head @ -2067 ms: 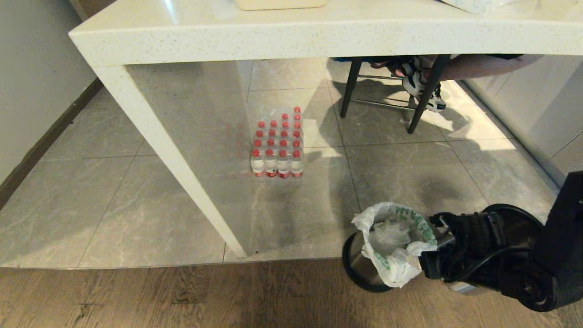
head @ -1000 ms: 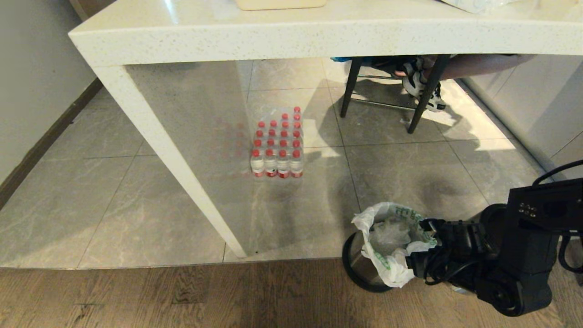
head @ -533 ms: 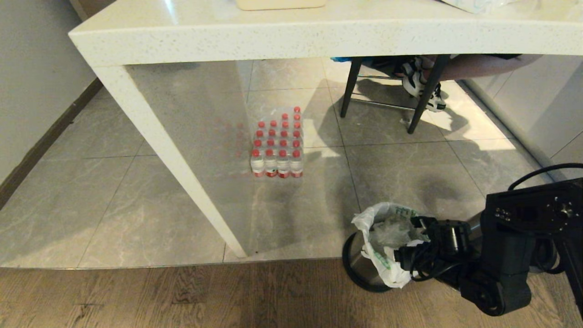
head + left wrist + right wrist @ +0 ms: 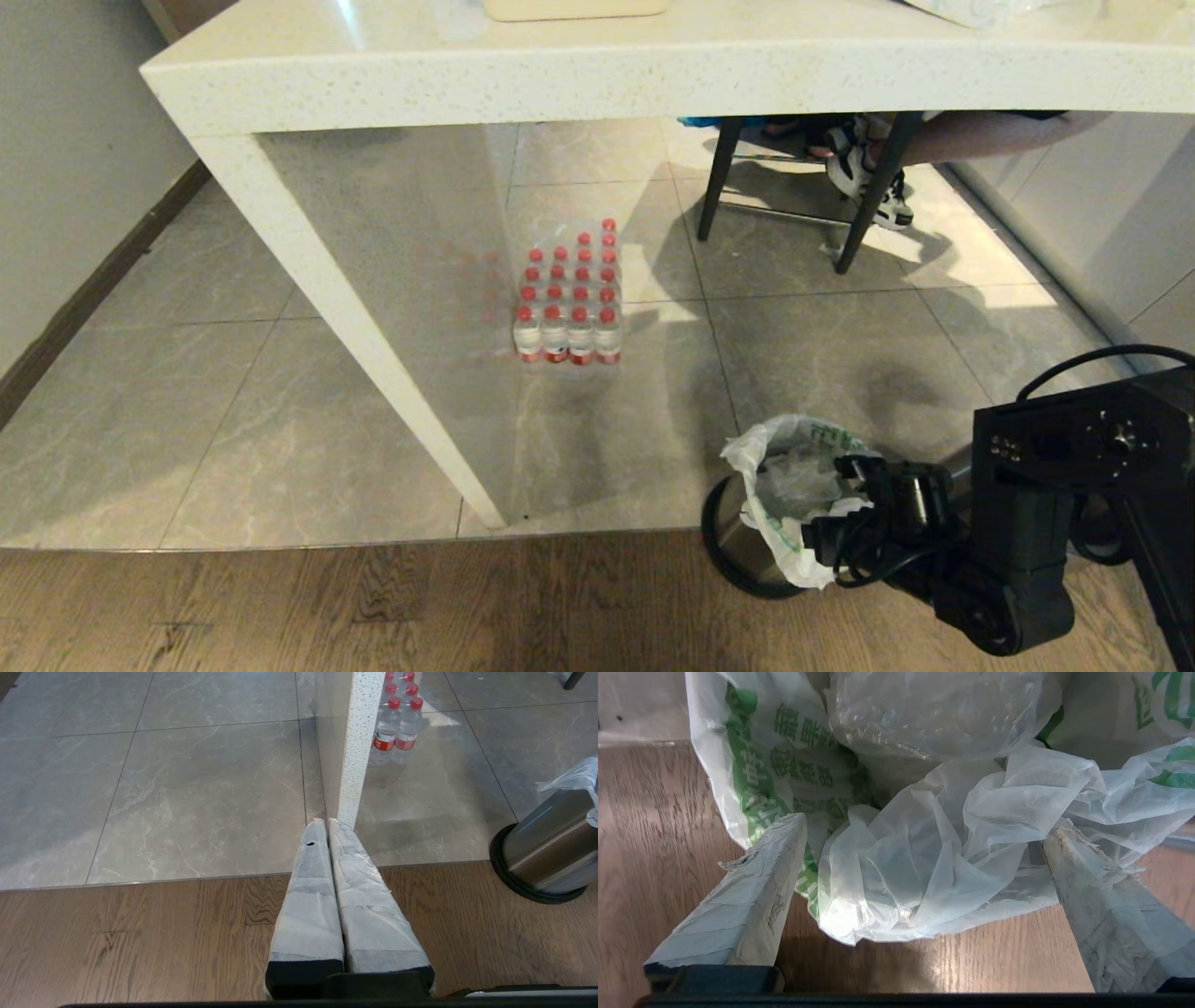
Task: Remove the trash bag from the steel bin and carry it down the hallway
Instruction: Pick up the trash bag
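The steel bin point(image 4: 734, 539) stands on the floor where the grey tiles meet the wood strip; the left wrist view shows its side point(image 4: 544, 851). The trash bag point(image 4: 792, 481), white with green print, lines it and folds over the rim. My right gripper point(image 4: 836, 504) reaches in low from the right and is open. Its two taped fingers straddle the crumpled overhang of the trash bag point(image 4: 920, 858), with film lying between them and against both. My left gripper point(image 4: 326, 822) hangs shut and empty over the wood floor, left of the bin. The hallway is out of view.
A white stone table's leg point(image 4: 355, 308) stands left of the bin. A shrink-wrapped pack of red-capped water bottles point(image 4: 569, 299) sits under the table. Black chair legs and a seated person's shoes point(image 4: 873, 177) are behind. A wall with dark baseboard point(image 4: 84, 299) runs along the left.
My right arm has dropped a little at the bin. The open gripper has slid left along the bag's near rim, onto the overhanging film. Bin and bag have stayed in place.
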You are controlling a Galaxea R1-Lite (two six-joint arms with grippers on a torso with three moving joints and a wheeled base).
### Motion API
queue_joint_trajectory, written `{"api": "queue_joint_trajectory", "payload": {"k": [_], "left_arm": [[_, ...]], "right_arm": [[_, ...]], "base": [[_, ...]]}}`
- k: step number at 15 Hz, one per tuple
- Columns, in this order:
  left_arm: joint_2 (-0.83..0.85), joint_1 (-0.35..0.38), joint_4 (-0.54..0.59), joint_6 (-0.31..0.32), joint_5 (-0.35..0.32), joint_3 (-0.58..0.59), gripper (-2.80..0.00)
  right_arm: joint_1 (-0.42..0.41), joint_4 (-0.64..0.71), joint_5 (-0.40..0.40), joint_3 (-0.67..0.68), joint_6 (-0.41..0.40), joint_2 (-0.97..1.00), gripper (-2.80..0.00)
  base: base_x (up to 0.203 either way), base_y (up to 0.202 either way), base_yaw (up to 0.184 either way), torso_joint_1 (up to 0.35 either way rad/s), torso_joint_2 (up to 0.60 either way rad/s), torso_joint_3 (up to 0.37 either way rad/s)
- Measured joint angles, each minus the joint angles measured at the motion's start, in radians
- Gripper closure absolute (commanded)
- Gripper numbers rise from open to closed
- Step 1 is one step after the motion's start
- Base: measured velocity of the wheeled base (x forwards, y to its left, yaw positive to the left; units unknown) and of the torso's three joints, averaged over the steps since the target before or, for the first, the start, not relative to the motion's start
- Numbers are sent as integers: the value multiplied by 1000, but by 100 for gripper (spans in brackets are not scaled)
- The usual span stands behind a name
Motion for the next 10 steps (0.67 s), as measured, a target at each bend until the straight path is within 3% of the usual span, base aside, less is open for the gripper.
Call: {"api": "queue_joint_trajectory", "payload": {"k": [10], "left_arm": [[0,0,0,0,0,0,0]], "right_arm": [[0,-36,3,3,82,15,-280]], "base": [[0,0,0,0,0,0]]}}
